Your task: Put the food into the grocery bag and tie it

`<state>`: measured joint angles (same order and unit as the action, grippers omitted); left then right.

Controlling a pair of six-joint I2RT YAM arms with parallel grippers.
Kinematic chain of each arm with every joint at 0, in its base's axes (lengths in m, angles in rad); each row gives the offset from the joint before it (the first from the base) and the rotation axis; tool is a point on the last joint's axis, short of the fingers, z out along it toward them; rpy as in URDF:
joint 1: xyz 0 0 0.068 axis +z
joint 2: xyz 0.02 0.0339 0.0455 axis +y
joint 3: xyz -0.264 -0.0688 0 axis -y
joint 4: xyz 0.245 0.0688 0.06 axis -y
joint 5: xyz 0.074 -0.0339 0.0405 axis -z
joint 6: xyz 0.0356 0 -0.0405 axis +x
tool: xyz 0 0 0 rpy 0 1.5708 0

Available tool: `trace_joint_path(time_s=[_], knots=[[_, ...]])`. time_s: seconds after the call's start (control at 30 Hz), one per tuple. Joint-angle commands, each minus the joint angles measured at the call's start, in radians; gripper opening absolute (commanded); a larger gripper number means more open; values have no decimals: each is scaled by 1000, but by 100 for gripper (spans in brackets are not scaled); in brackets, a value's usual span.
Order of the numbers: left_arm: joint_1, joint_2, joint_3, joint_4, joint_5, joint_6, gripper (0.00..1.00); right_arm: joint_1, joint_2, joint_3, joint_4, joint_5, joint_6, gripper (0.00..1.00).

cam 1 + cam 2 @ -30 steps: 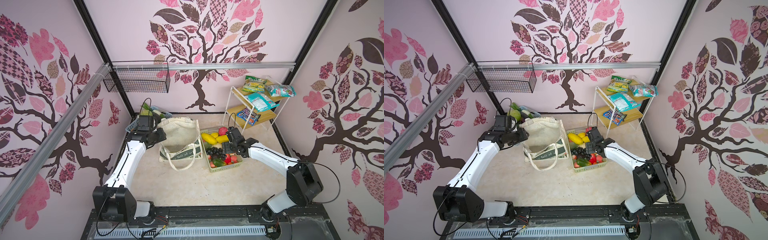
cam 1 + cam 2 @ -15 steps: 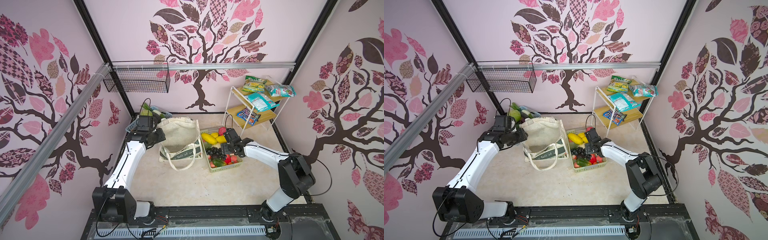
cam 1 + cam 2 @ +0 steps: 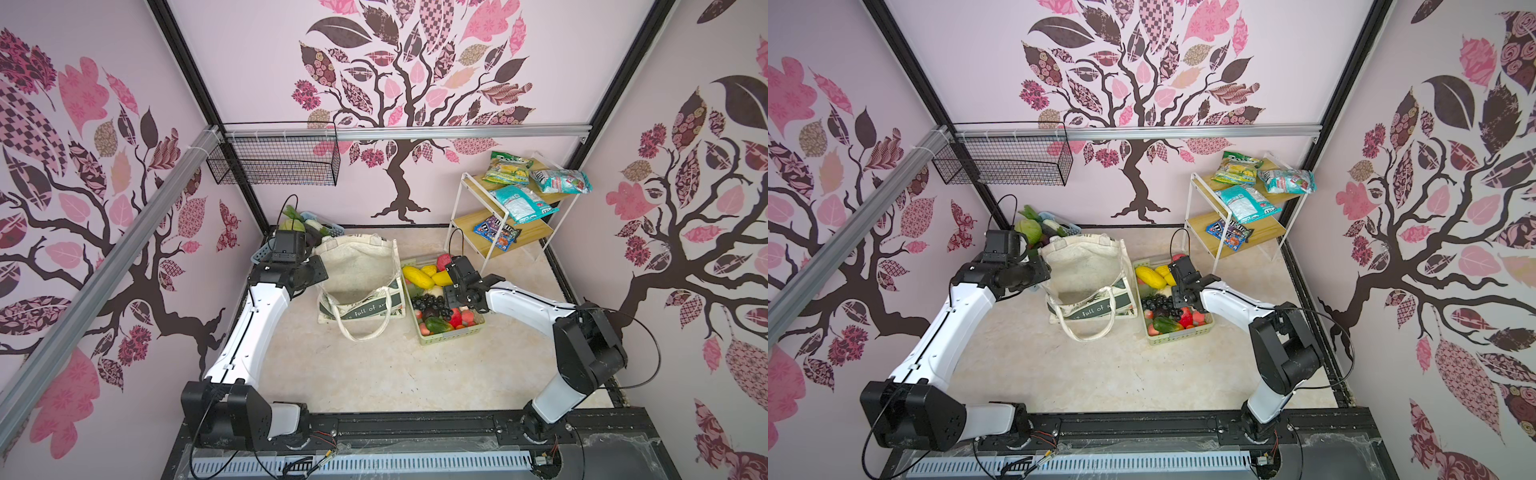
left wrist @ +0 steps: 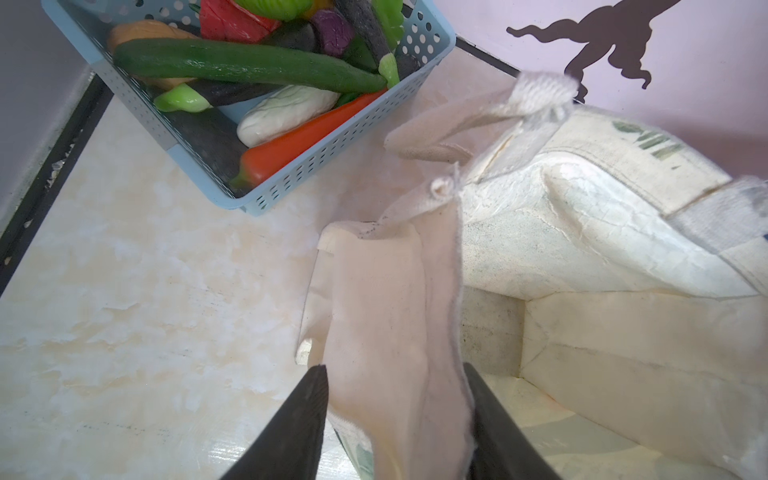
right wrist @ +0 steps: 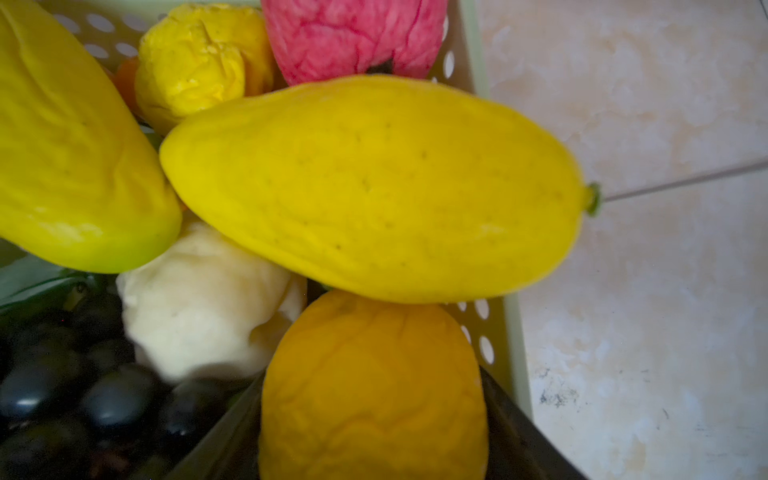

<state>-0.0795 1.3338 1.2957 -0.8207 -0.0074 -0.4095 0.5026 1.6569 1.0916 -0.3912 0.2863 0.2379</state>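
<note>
Step in hand: early loading, by my reckoning. Fruit is being picked from the pale-green basket [image 3: 453,334] while the grocery bag [image 3: 357,270] is held open. I see nothing inside it, and the tying is a long way off.
Left gripper [image 4: 394,370]: its fingers pinch a fold of the bag's rim, lifting that side so the mouth gapes upward.
Right gripper [image 5: 372,376]: down in the pale-green basket, with its fingers set wide on either side of the orange [image 5: 365,332] and seemingly against it. Whether they have a firm grip I cannot tell.
Food: heaped in that basket just beside the bag. The orange sits by the basket wall, a long yellow fruit [image 5: 374,187] lies across its top, and grapes [image 5: 62,395] are close by. More toy vegetables sit in a blue basket [image 4: 332,153] beyond the bag, by the far wall.
Next move: a firm squeeze, then a slow lift that slips the orange out from under the yellow fruit. That fruit overhangs the basket wall and could roll out. Then across to the open mouth and let go.
Surface: a pale marbled tabletop [image 3: 374,374], bare in front of the bag and basket.
Room: pink walls printed with trees [image 3: 399,104], a wire basket [image 3: 274,162] hung on a rail, and a small shelf [image 3: 532,235] of snack packets [image 3: 521,203] in the far corner.
</note>
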Motion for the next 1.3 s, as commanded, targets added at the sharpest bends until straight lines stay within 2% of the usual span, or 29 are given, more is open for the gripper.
trace_joint_path(time_s=[0.0,0.23,0.33,0.47,0.67,0.77,0.93,1.27], knots=[[-6,-26,68,-20,-14,24,53,-1,-71,43,-45,-21,-16,65],[-59,-47,146,-43,6,30,53,-1,-138,88,-64,-58,-28,64],[-132,-55,174,-26,23,56,53,-1,-153,111,-62,-94,-28,64],[-243,-93,126,110,124,87,54,-1,-165,156,-57,-179,-25,64],[-439,-74,107,142,205,246,52,-1,-183,240,-74,-328,-2,65],[-493,-76,76,170,228,291,52,-2,-191,267,-82,-370,11,65],[-509,-87,11,248,297,309,57,-1,-200,286,-79,-421,32,65],[-510,-65,-32,298,353,350,81,-1,-191,327,-52,-543,96,66]])
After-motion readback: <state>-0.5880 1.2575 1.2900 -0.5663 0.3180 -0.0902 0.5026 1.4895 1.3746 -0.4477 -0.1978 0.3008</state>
